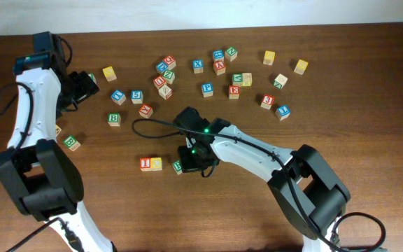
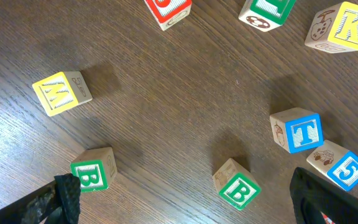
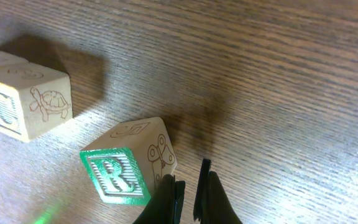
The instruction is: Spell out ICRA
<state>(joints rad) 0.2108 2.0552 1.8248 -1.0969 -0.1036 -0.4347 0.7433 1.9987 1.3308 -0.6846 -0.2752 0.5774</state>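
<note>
Right fingers (image 3: 189, 193): pressed together, empty, just beside green R cube (image 3: 126, 171).
Left fingers (image 2: 184, 183): spread wide, empty.
Green B cubes (image 2: 91, 174): two.
Row: I cube (image 1: 145, 164) touching yellow block (image 1: 157, 164); R near.

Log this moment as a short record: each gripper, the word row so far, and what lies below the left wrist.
left gripper: open, empty, above loose blocks
right gripper: shut, holding nothing, tips close beside the R block; contact unclear
row: I block and yellow block side by side; R block a gap away, on the right gripper's side
fourth letter: no block placed after the R block
below left wrist: yellow W block, blue T block, blue 5 block
</note>
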